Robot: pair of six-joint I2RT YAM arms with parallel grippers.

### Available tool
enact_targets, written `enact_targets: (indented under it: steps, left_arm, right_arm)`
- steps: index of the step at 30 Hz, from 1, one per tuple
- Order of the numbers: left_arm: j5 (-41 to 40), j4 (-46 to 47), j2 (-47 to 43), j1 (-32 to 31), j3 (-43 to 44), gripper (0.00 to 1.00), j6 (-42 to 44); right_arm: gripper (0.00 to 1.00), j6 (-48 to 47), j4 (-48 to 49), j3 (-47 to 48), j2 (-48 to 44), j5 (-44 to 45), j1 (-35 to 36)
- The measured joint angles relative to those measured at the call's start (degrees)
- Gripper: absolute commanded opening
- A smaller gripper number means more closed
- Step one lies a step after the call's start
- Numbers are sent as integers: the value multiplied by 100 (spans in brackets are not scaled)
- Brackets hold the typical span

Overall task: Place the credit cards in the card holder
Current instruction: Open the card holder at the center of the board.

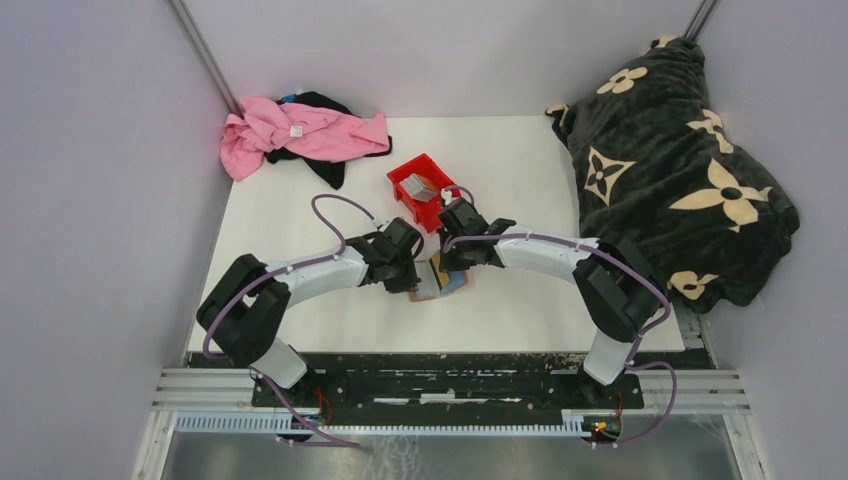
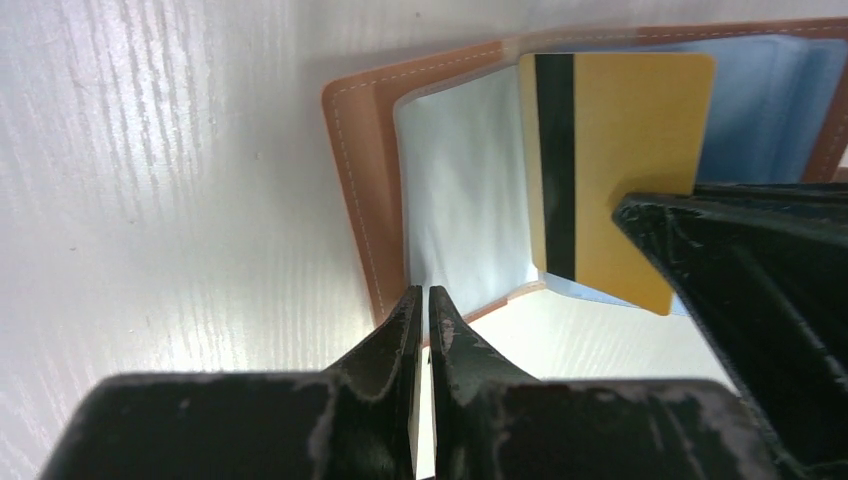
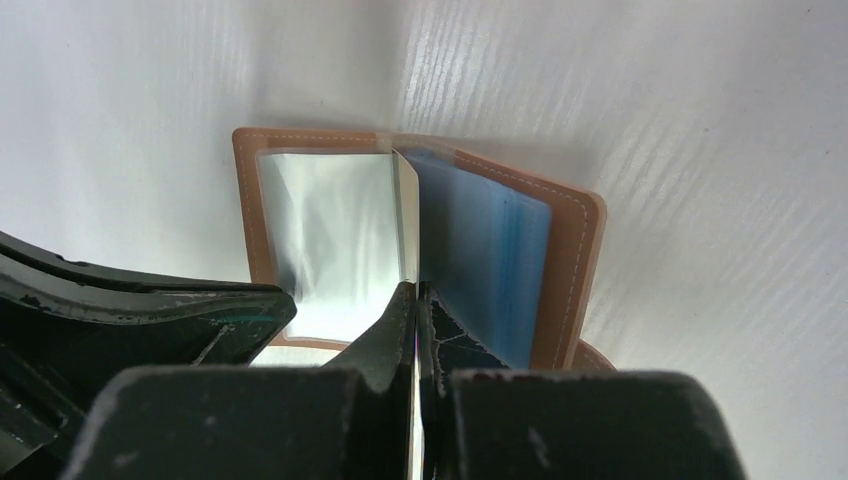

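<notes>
Card holder (image 2: 360, 200): laid open on table (image 1: 300, 220) between the arms; soft, with floppy sleeves; near edge pinched by left gripper (image 2: 422, 300), narrowly closed. Gold card (image 2: 630, 150): thin, stiff, judged slick; clamped in right gripper (image 3: 413, 300); best held at the end opposite the slot.

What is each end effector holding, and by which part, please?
Right end effector: gold card, by one edge. Left end effector: apparently the card holder, at its near edge.

1. Left arm (image 1: 305, 278) and right arm (image 1: 545, 255): white mid-links, bulky black joint housings.
2. A purple cable (image 1: 330, 197) loops along each arm.
3. Left gripper (image 2: 423, 293) and right gripper (image 3: 414, 288): black tapered fingers, scuffed with pale scratches.
4. Black base plate (image 1: 440, 388) on silver rails (image 1: 200, 385).
</notes>
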Motion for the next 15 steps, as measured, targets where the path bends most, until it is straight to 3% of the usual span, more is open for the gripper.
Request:
enact_targets:
  steps: [15]
  left_arm:
    - [-129, 63, 0, 0, -264, 11, 7]
  right_arm:
    - [1, 511, 627, -439, 0, -710, -391]
